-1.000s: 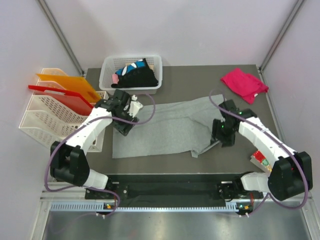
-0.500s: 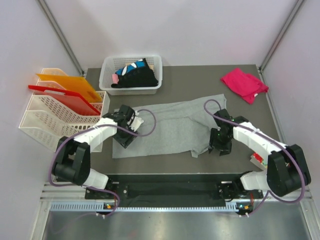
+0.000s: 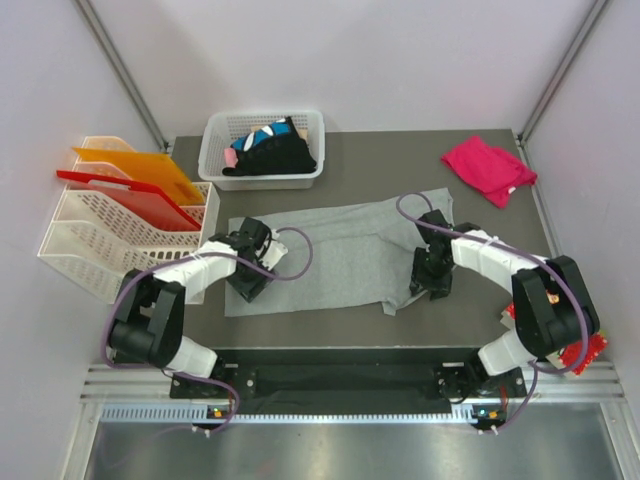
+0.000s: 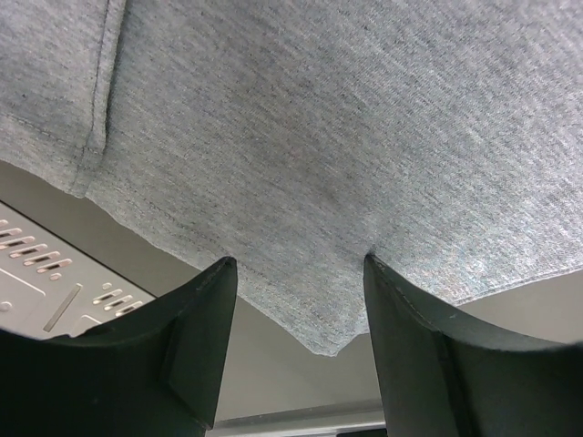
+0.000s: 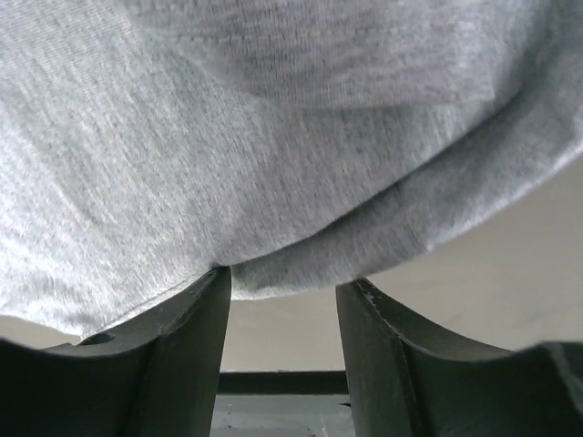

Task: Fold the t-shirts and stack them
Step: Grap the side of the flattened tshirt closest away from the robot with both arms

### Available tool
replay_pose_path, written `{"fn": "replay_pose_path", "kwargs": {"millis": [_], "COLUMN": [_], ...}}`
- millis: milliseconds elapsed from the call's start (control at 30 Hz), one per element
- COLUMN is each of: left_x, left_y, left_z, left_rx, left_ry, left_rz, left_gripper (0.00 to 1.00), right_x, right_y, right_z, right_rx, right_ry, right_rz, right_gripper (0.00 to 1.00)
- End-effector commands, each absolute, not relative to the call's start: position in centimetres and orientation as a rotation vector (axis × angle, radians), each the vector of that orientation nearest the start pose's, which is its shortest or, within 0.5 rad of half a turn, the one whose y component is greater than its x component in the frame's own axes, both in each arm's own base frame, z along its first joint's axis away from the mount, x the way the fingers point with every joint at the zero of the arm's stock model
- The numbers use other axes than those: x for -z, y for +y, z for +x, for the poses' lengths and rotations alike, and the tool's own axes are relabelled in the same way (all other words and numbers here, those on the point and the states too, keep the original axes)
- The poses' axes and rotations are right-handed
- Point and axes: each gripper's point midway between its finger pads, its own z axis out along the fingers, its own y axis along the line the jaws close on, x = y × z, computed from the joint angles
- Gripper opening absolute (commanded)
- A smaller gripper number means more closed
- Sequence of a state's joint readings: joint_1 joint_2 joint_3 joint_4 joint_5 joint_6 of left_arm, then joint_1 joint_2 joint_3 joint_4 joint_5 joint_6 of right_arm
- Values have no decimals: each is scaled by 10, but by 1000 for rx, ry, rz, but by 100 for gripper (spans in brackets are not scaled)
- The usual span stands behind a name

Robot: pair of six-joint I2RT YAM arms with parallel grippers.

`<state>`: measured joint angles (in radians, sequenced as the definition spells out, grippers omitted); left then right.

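Note:
A large light grey t-shirt [image 3: 335, 255] lies spread flat across the middle of the table. My left gripper [image 3: 247, 279] is low over its near left corner. In the left wrist view that grey corner [image 4: 328, 309] lies between my left gripper's [image 4: 296, 273] open jaws. My right gripper [image 3: 429, 281] is down at the shirt's near right edge. Its open jaws [image 5: 282, 284] straddle a rolled grey fold [image 5: 328, 246], with bare table below. A magenta-pink t-shirt [image 3: 489, 168] lies crumpled at the back right. Black t-shirts with blue-white patches [image 3: 270, 152] fill the white basket [image 3: 312, 122].
White wire file trays [image 3: 90, 245] holding an orange folder [image 3: 135, 168] and a red folder [image 3: 125, 192] stand along the left edge. A red snack packet [image 3: 584, 352] shows beside the right arm's base. The dark table edge runs just in front of both grippers.
Both grippers came down and toward the near edge of the grey shirt: the left from its upper left to its near left corner, the right inward to the near right fold. Right jaws narrowed slightly.

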<state>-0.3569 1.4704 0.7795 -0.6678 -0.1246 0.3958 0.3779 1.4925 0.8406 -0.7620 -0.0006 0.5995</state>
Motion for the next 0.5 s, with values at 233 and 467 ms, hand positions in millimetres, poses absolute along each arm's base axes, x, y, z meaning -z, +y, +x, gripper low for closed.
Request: {"fn": "replay_pose_path", "kwargs": {"millis": [233, 467], "left_x": [9, 7], "left_y": [-48, -47], "left_z": [255, 258], "left_rx": [-186, -185], "left_ry": [2712, 2709], "left_rz": [1041, 1038], "left_gripper": [63, 63], "right_x": [-9, -30], "right_y": [114, 103], "right_z": [219, 211], "right_rx": [-105, -49], "right_ry": [2970, 2966], "right_rz": [356, 332], "right_gripper": [24, 4]}}
